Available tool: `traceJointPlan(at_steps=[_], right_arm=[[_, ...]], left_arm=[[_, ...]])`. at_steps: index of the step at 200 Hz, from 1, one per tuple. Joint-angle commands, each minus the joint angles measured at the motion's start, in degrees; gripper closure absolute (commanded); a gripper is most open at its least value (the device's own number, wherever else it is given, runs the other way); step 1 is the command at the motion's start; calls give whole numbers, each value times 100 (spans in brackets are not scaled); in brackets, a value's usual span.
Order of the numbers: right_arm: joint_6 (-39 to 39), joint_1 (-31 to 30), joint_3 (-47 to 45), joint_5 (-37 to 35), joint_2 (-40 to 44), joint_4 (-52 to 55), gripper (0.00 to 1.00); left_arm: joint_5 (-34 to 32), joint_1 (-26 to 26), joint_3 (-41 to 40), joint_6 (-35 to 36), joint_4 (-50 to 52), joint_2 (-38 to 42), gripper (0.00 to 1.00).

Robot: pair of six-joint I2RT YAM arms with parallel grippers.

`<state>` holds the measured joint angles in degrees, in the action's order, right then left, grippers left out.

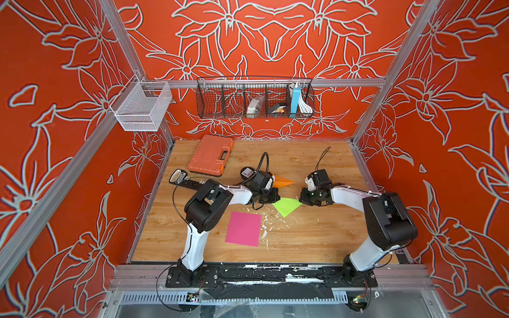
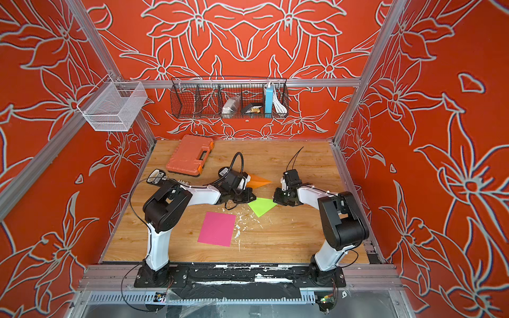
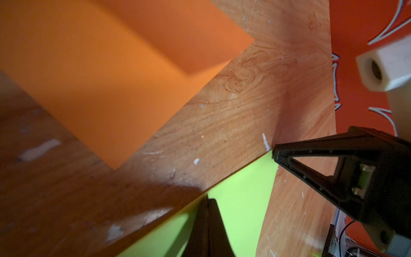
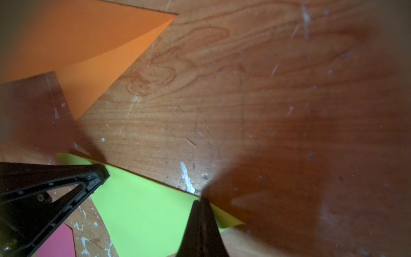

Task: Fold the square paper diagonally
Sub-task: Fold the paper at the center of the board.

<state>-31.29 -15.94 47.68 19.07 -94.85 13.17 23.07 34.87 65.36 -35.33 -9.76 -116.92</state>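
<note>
One label [image 1: 179, 176], seemingly printed, is too blurred.

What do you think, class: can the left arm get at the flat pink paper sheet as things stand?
Probably yes. The pink paper sheet lies uncovered on the wooden table, nearer the arm's base than the shut left gripper at the folded green paper.

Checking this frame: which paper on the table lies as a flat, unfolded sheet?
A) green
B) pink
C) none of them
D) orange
B: in both top views the pink paper is one flat four-cornered sheet, while the green paper and the orange paper show as folded triangles.
</note>
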Motion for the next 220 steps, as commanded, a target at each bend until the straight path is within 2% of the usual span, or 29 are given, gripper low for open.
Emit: traceJointPlan(at_steps=[1,111,220], right_arm=[[96,190,-246,-589,-78,702,100],[-130,292,-180,-624,-172,601,100],[-154,300,-132,-606,-282,557,100]], left_arm=[[-406,-125,-112,115,695,-24,100],[-511,-132,-177,114,729,68,100],[-672,-472,-413,-10,885,268,100]])
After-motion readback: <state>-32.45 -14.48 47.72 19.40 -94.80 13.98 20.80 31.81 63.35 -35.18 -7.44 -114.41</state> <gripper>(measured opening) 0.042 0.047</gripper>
